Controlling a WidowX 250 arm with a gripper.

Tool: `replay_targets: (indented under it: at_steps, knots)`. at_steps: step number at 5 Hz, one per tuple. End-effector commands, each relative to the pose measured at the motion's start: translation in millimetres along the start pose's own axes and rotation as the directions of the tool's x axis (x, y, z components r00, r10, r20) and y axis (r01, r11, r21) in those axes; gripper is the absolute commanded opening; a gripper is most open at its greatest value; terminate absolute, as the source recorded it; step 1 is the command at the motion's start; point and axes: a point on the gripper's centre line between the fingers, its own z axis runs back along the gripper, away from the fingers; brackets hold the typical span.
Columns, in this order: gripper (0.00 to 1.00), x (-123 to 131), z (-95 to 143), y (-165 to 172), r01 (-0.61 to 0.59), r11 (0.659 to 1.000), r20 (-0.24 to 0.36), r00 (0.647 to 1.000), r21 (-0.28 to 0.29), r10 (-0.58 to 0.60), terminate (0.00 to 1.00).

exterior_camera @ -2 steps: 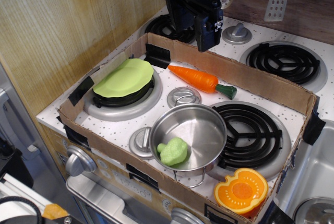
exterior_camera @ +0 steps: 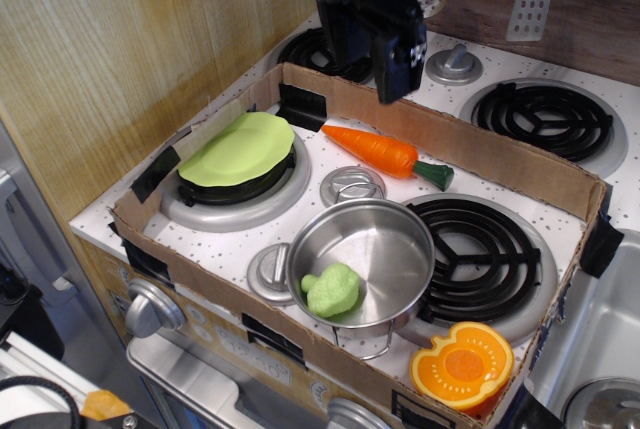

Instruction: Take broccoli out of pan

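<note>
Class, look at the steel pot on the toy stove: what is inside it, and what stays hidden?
Inside the pan lies only the broccoli, against its near-left wall. The rest of the bottom is bare. The spot beneath the broccoli is covered.

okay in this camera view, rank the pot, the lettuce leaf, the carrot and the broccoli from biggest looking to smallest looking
1. The pan, widest of the four.
2. The lettuce leaf and the carrot span about the same length; the leaf covers more area, but both lie farther from the camera, so I would not rank them.
3. The broccoli, clearly smallest, inside the pan.
</note>
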Motion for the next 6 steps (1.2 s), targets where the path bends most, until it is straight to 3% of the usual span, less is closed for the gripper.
replay_targets:
  at_steps: [1,2,4,6]
  knots:
    - [1.0,-14.7,12.4,-17.7,-0.07,0.996,0.013,0.998,0.053,0.069,0.0]
    - [1.0,-29.7,-2.0,-31.8,-0.132,0.99,0.033,0.991,0.048,0.131,0.0]
    - [1.0,-48.2,-42.8,-43.8,-0.192,0.981,0.016,0.981,0.03,0.192,0.0]
    - [1.0,-66.8,-67.5,-50.4,-0.23,0.972,0.012,0.973,0.036,0.23,0.0]
